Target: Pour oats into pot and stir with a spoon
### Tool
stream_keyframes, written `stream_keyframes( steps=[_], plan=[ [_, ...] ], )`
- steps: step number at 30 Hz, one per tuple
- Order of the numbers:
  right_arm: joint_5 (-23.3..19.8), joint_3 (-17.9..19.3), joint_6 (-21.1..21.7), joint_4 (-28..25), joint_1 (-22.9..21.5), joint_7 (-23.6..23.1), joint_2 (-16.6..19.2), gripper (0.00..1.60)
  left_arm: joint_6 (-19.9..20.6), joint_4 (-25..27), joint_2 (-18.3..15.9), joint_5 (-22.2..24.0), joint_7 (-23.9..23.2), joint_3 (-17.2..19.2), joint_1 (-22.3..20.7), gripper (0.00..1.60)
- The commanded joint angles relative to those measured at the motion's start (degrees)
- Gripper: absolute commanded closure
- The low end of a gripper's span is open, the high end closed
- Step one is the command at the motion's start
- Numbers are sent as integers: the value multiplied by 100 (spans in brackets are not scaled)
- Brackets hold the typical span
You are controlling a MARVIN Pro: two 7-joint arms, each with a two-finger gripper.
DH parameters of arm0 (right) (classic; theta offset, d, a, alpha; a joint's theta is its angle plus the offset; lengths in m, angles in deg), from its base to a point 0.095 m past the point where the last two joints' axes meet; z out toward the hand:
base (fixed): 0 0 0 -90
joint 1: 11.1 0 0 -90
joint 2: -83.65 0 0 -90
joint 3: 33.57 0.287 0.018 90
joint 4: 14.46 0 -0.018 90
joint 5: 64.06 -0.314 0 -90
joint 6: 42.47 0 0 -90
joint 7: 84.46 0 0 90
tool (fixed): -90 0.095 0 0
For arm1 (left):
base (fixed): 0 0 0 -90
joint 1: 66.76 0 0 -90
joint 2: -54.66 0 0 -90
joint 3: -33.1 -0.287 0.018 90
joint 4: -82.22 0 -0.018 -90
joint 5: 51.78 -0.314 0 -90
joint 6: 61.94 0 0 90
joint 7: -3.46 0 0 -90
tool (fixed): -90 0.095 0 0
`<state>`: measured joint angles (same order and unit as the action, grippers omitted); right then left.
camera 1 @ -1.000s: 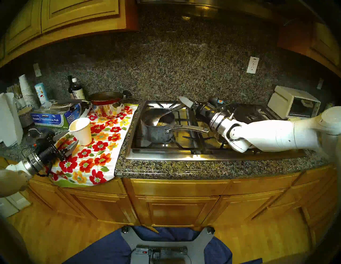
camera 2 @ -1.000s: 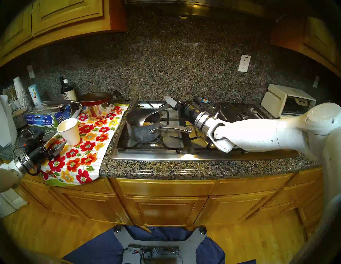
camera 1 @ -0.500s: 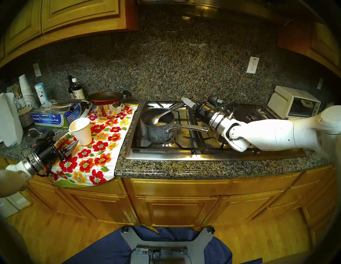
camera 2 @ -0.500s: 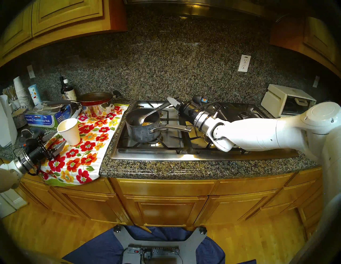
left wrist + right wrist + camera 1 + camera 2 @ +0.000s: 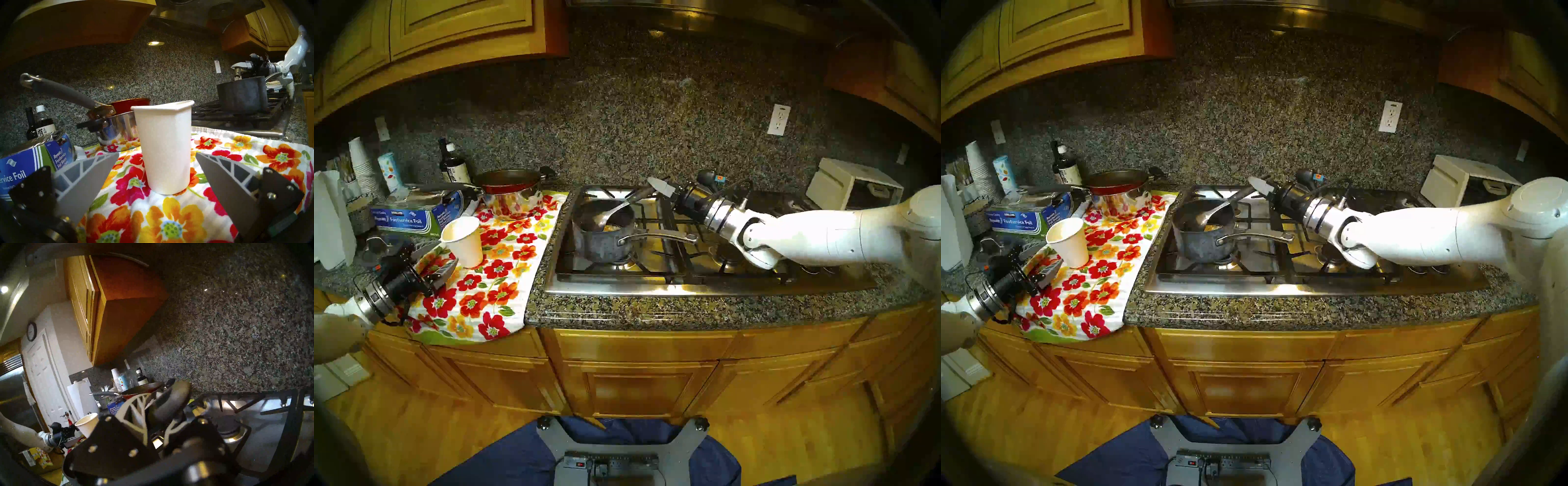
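The dark grey mottled pot [image 5: 602,237] stands on the stove's front left burner, its silver handle pointing right. A small heap of pale oats [image 5: 613,228] lies on its bottom. The metal spoon [image 5: 612,212] leans in the pot, bowl down on the left inside and dark handle rising up and to the right. My right gripper [image 5: 656,188] is shut on that handle behind the pot; the right wrist view shows the handle [image 5: 171,400] between the fingers. My left gripper [image 5: 440,258] is open, with a white paper cup [image 5: 163,144] standing just ahead of it, untouched.
A shiny steel pot topped by a red pan [image 5: 510,193] stands at the back of the floral towel [image 5: 490,281]. A foil box [image 5: 412,217], bottles [image 5: 453,166] and stacked cups are at the left. A toaster oven [image 5: 850,190] is at the right, past the stove grates [image 5: 670,264].
My right arm's elbow has swung up and to the right, and the spoon's bowl has shifted slightly inside the pot. The left arm and the cup have not moved.
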<state>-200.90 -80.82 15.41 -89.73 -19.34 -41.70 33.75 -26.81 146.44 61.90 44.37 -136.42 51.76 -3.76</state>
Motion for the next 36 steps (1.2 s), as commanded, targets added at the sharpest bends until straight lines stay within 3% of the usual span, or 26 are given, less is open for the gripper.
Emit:
stream_keyframes(
  steps=[1, 11, 15, 17, 18, 21, 36],
  plan=[
    [358, -37, 104, 94, -634, 59, -110, 160, -12, 3, -76, 12, -600, 181, -33, 0],
    [791, -207, 390, 135, -1056, 84, -209, 160, -12, 10, -76, -3, -577, 243, 22, 0],
    [933, -266, 512, 61, -1185, 90, -253, 160, -12, -22, -76, 78, -779, 295, 57, 0],
    [950, -275, 521, 41, -1194, 100, -264, 160, -12, 14, -76, -14, -566, 297, 68, 0],
    [970, -287, 550, 18, -1213, 112, -275, 160, -12, -20, -76, 78, -777, 324, 82, 0],
    [998, -290, 588, -36, -1252, 143, -311, 160, -12, 14, -76, -9, -587, 358, 120, 0],
    [1027, -240, 618, -264, -1296, 372, -462, 160, -12, 25, -76, -37, -592, 589, 323, 0]
  ],
)
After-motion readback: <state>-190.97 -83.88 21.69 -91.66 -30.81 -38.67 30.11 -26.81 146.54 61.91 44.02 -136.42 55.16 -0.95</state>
